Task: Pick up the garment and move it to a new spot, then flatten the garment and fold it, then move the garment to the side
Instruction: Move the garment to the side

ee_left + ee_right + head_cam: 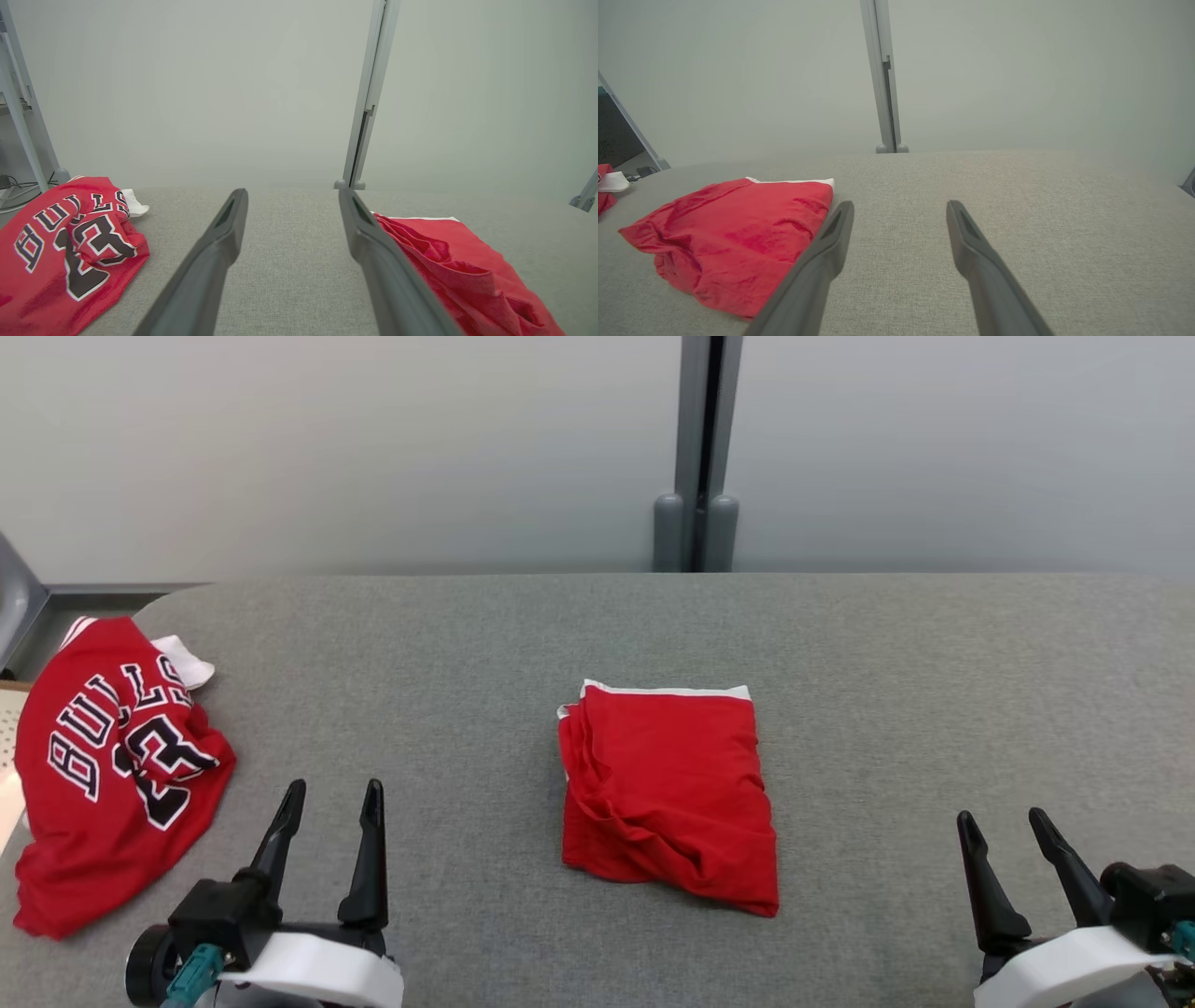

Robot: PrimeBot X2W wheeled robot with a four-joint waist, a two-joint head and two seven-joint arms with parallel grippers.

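Your left pincer (335, 788), at seven o'clock in the head view, has two long black fingers (369, 859) tapering to blunt tips. They are set in a blocky black housing (219, 915) above a smooth white cuff (322, 975). A teal plug (194, 975) sits beside a round black cap (147, 966). Your right pincer (1001, 816), at five o'clock, has the same build. Up close, each finger looks dark grey, with a shallow slot (225, 216) near its tip.
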